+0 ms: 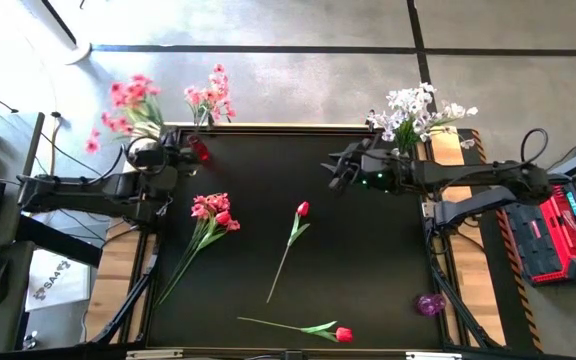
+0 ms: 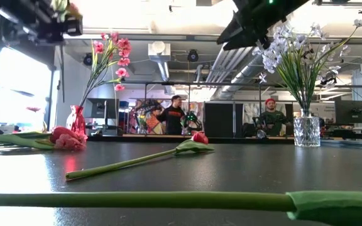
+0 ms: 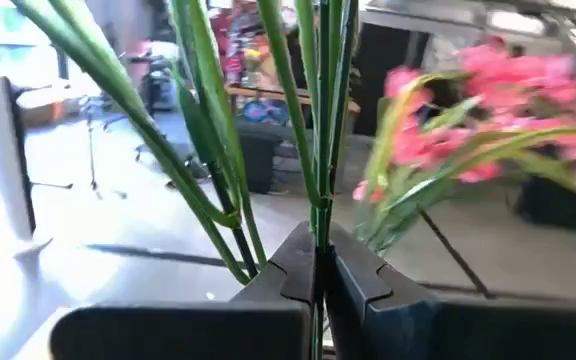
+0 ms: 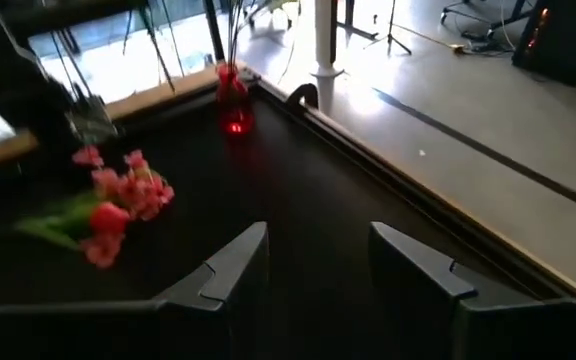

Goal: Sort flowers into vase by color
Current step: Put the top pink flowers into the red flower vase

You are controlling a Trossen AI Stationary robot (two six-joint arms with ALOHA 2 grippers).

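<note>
The left gripper (image 1: 146, 152) is clamped on a pink blossom spray (image 1: 128, 105), its fingers (image 3: 298, 265) pressed together on the green stem (image 3: 320, 150); it holds the spray up beside the red vase (image 1: 199, 149), on the side away from the clear vase, with the blossoms hanging out past the table's far edge. The red vase stands at the far left corner of the black table (image 1: 368, 260) and already carries another pink spray (image 1: 210, 97).

Nearer the camera from the red vase, a bunch of pink blossoms with a red tulip (image 1: 212, 211) lies flat on the table, its stems trailing toward the near left corner. A single red tulip (image 1: 302, 209) lies about midway between that bunch and the right arm, stem pointing toward the near edge. Another red tulip (image 1: 343, 334) lies along the near edge, well apart from the red vase.

The right gripper (image 1: 336, 170) hovers above the table with its jaws spread and nothing between them, just inward from the clear glass vase (image 2: 307, 130). That vase stands at the far right corner and holds white blossom sprays (image 1: 416, 110)

A small purple object (image 1: 429, 304) sits at the table's right edge, near the front
</note>
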